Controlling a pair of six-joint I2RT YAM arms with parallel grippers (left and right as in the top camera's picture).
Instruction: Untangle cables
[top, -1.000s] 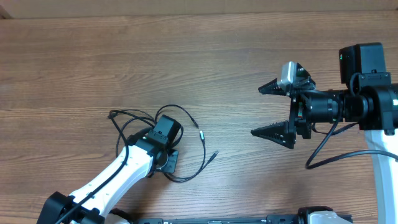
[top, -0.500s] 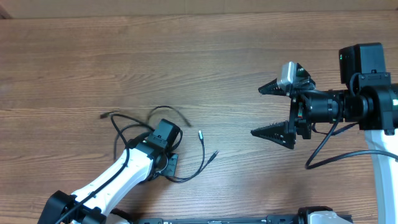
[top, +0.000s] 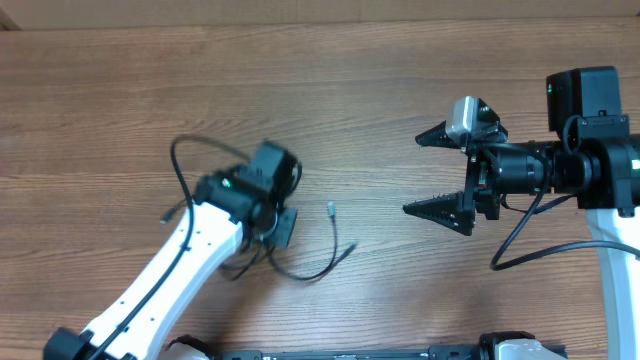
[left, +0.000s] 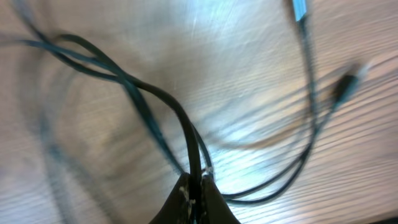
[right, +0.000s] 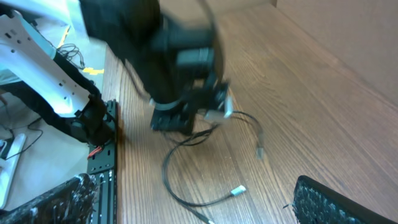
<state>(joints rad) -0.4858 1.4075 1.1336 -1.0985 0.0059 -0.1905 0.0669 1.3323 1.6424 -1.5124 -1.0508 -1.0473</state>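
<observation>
Several thin black cables (top: 318, 270) lie tangled on the wooden table at centre left. One loop (top: 182, 152) arcs up past the left arm, and small plug tips (top: 331, 208) lie to the right of it. My left gripper (top: 271, 231) is over the tangle, shut on a bunch of cable strands (left: 155, 102) that run into its jaws (left: 198, 185). My right gripper (top: 437, 172) is open and empty, well to the right of the cables. The right wrist view shows the cables (right: 180, 186) and a silver plug (right: 237, 191) on the table.
The left arm (top: 180, 265) lies across the front left of the table. The right arm's base and a thick black cable (top: 530, 250) are at the right edge. A black mounting rail (right: 102, 155) runs along the front table edge.
My left gripper has moved away from the front edge with the cables in it. It dragged the tangle, and the loop was pulled up higher. The right arm has not moved.
</observation>
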